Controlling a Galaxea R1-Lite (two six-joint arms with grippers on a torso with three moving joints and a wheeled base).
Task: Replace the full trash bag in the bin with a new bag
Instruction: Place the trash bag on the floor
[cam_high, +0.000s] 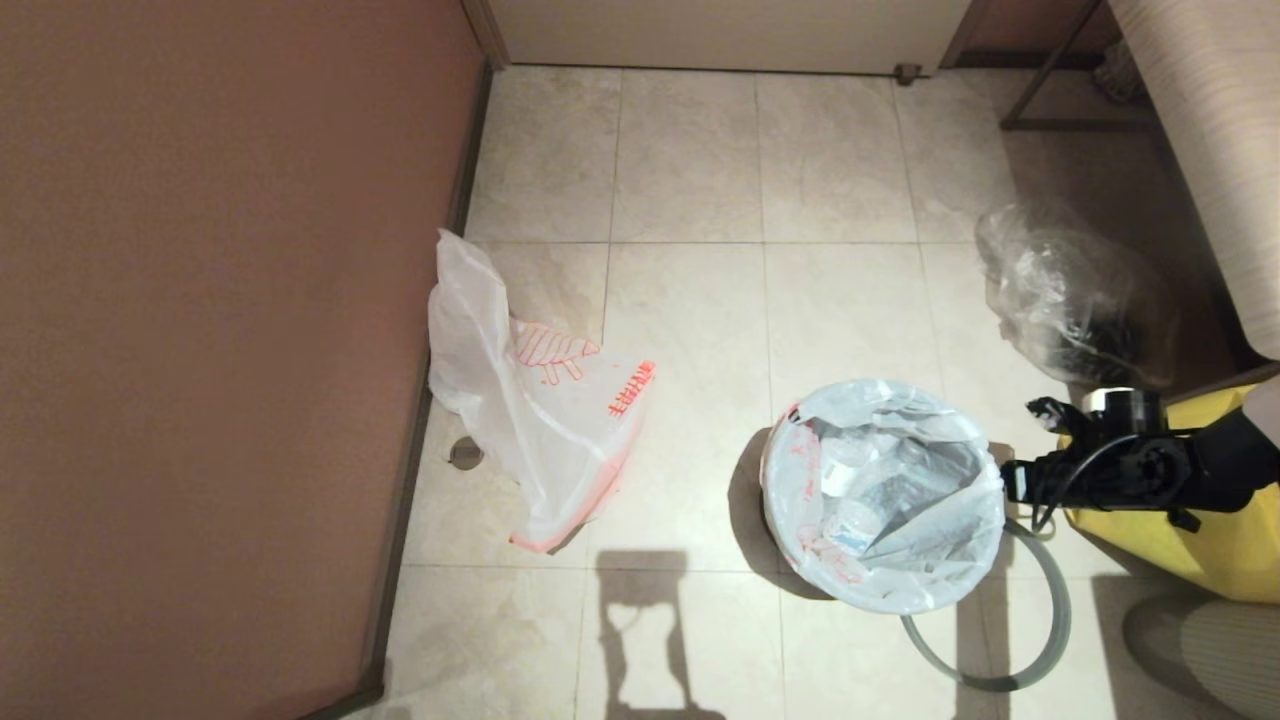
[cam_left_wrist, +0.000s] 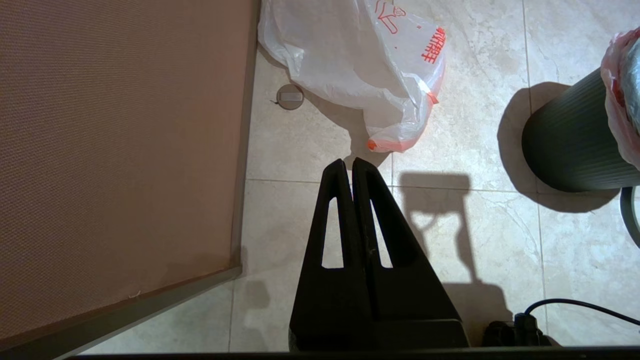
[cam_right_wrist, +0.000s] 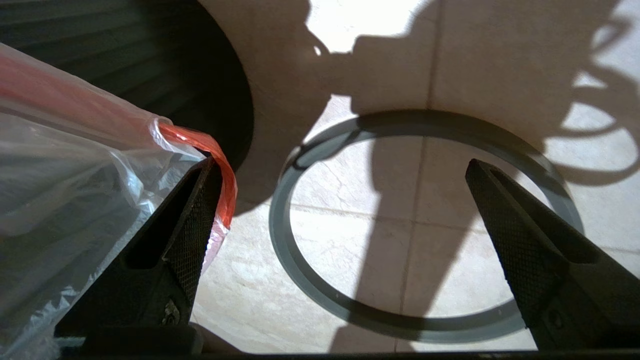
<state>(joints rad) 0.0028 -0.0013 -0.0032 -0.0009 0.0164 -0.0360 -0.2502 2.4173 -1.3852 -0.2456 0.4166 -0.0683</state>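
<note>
Right wrist: right tool (cam_right_wrist: 345, 165) (spread) beside full trash bag (cam_right_wrist: 75, 175)

The right arm reaches in low from the right, its tool (cam_right_wrist: 345, 175) spread wide, fingers (cam_right_wrist: 195, 220) well apart and pointing down at the floor. The left tool (cam_left_wrist: 351, 167) hangs with its fingers pressed together, gripping nothing.

Tiled room corner: floor tiles (cam_high: 690, 160), brown wall (cam_high: 220, 300), door (cam_high: 720, 30).

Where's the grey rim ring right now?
Head view: the grey rim ring lies flat on the floor, right of the bin, below the right gripper.
</note>
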